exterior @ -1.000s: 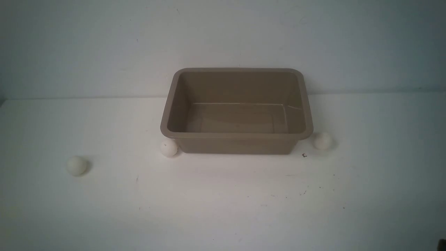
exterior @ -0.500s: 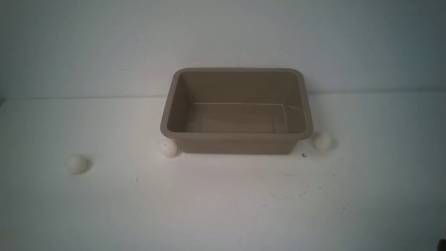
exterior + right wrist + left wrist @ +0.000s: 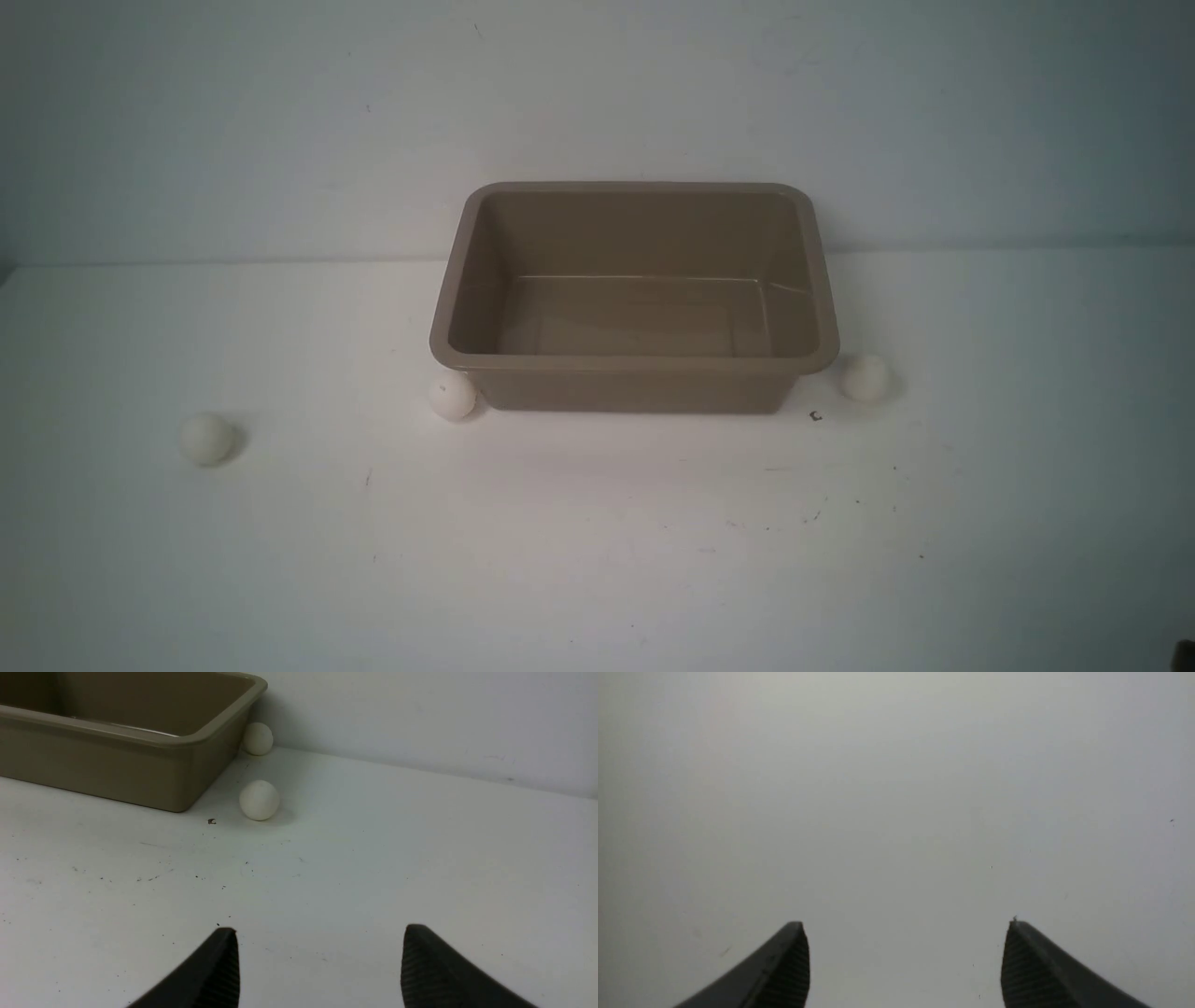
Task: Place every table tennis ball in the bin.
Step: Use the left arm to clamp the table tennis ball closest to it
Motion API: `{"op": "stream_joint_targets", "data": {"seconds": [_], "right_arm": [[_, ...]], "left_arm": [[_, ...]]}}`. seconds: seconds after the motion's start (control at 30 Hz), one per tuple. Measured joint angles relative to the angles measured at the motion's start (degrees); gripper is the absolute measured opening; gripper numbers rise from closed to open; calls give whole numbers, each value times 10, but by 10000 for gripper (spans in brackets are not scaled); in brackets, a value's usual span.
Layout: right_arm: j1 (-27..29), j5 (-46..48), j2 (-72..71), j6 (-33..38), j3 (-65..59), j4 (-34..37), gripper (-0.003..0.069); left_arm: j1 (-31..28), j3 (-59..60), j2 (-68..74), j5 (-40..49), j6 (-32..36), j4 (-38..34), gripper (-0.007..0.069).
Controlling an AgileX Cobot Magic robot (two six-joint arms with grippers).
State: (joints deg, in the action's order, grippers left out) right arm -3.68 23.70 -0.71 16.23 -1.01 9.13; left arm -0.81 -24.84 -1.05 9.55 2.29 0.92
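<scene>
The taupe bin (image 3: 467,243) stands empty at the middle back of the white table. One white table tennis ball (image 3: 205,439) lies far out to the left. Another ball (image 3: 452,396) touches the bin's front left corner, and a third ball (image 3: 865,378) sits by its front right corner. In the right wrist view that right-hand ball (image 3: 259,800) lies beside the bin (image 3: 117,774), with a further ball (image 3: 258,738) behind it against the wall. My right gripper (image 3: 321,928) is open and empty, well short of these balls. My left gripper (image 3: 906,924) is open and raised high, facing the bare wall.
A pale wall rises just behind the bin. The table (image 3: 597,541) carries small dark specks, and a dark fleck (image 3: 815,416) lies near the bin's front right corner. Neither arm shows in the front view.
The far-left ball has crept slightly away from me. My left gripper has risen and turned; nothing else has moved.
</scene>
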Motion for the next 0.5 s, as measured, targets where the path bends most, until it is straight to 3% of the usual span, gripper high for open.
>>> {"op": "stream_joint_targets", "data": {"seconds": [0.5], "right_arm": [[0, 0, 0, 0, 0, 0, 429]], "left_arm": [[0, 0, -1, 1, -23, -1, 499]]}}
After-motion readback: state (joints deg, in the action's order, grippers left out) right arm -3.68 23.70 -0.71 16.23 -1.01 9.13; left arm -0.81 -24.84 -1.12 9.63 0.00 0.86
